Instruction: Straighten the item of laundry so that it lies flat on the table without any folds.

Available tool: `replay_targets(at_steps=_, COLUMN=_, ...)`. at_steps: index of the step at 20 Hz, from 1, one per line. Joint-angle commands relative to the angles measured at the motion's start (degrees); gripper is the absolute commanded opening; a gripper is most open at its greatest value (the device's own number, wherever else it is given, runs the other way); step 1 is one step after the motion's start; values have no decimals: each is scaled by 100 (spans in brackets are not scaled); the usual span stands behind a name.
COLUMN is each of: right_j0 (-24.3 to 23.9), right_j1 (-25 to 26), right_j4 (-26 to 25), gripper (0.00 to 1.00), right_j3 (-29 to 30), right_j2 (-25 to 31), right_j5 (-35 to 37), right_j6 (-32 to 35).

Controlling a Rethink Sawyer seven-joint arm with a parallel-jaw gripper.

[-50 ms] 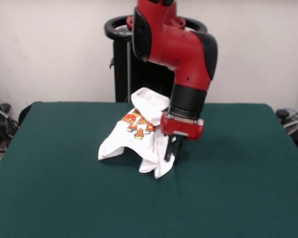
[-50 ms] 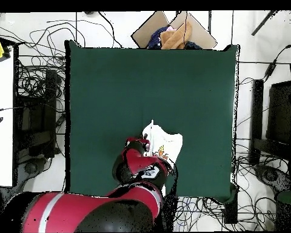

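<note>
The item of laundry (image 1: 139,134) is a white shirt with red and orange prints, bunched up in a tent-like heap at the far middle of the green table (image 1: 64,188). Its upper part stands raised above the table's far edge, and its lower folds trail down onto the felt. My gripper (image 1: 173,148) points down at the shirt's right edge, its dark fingers (image 1: 169,151) close together, pinching the white cloth. In the overhead view the shirt (image 2: 166,142) shows beside the red arm (image 2: 139,164), which hides the gripper.
The robot's black pedestal (image 1: 121,59) stands behind the table's far edge. In the overhead view, cables (image 2: 36,79) lie around the table (image 2: 111,91), and a cardboard box with cloth (image 2: 172,33) sits beyond the table edge opposite the robot.
</note>
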Motion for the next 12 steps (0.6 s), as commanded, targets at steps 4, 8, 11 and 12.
replay_targets(at_steps=4, right_j0=-524, right_j1=-1517, right_j4=429, gripper=0, right_j3=970, right_j2=1068, right_j5=2305, right_j6=999)
replay_targets(at_steps=8, right_j0=-516, right_j1=-2359, right_j4=765, gripper=0, right_j3=1370, right_j2=1511, right_j5=2971, right_j6=1217)
replay_targets(at_steps=11, right_j0=-317, right_j1=-2488, right_j4=994, gripper=0, right_j3=1309, right_j2=1476, right_j5=3172, right_j6=1277)
replay_targets(at_steps=12, right_j0=-322, right_j1=-2400, right_j4=1049, gripper=0, right_j3=1262, right_j2=1540, right_j5=3114, right_j6=1304)
